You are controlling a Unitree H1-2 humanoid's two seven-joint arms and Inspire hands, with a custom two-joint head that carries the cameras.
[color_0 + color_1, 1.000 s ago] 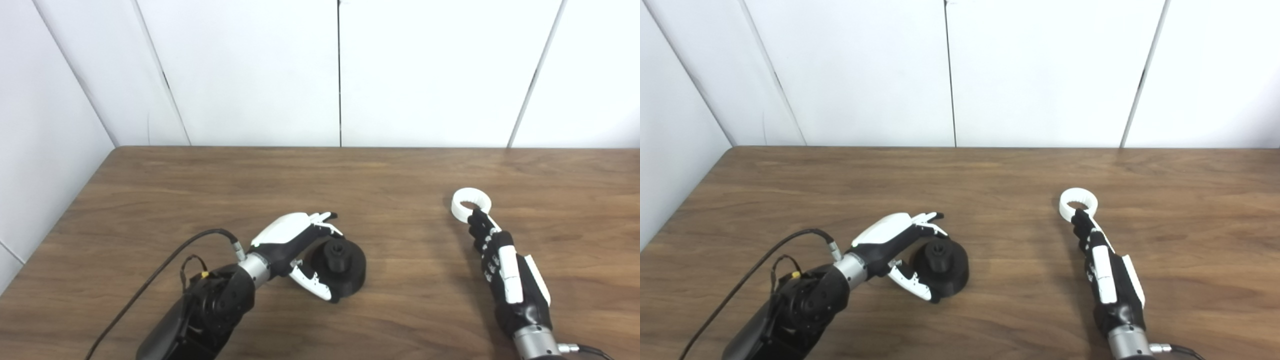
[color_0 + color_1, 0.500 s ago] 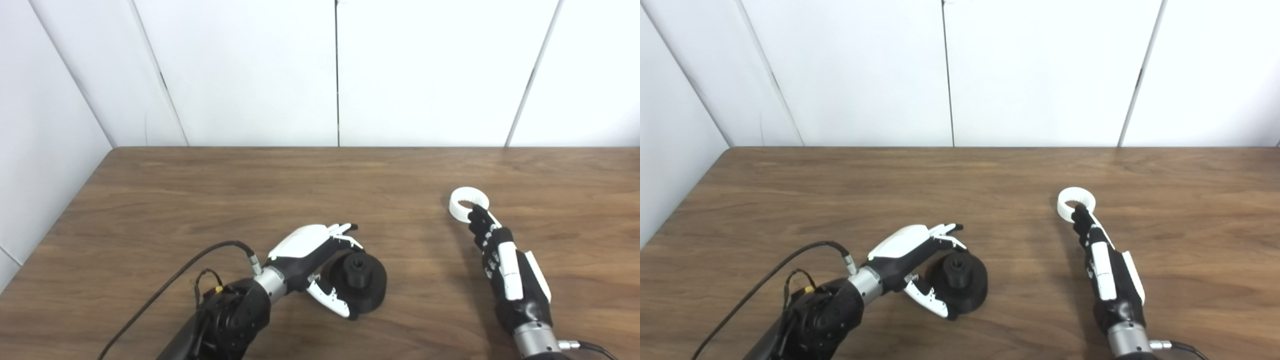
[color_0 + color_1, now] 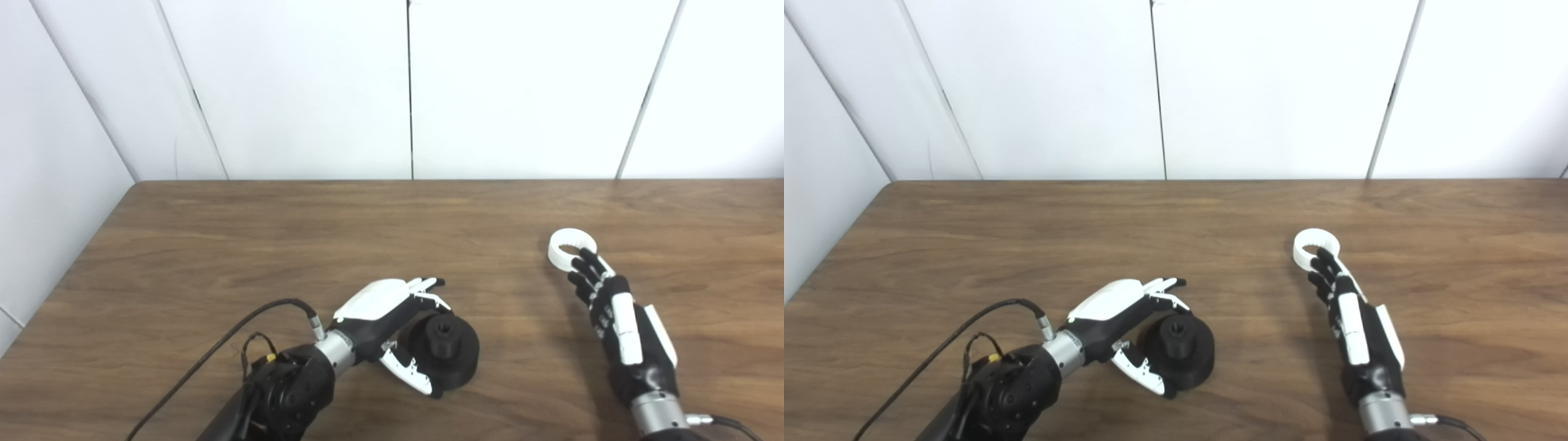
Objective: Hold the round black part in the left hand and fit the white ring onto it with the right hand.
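On table (image 3: 306,233), left hand (image 3: 392,306) nudged black part (image 3: 444,350) rightward

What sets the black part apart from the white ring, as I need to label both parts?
The round black part is dark, wider and has a raised hub; the white ring is pale, smaller and open through the middle. The left hand cups the black part; the right hand is above the table, not touching the ring. Both lie flat on the table.

A round black part (image 3: 446,351) and a white ring (image 3: 568,245) are carried well apart by the brown wooden surface (image 3: 306,239).
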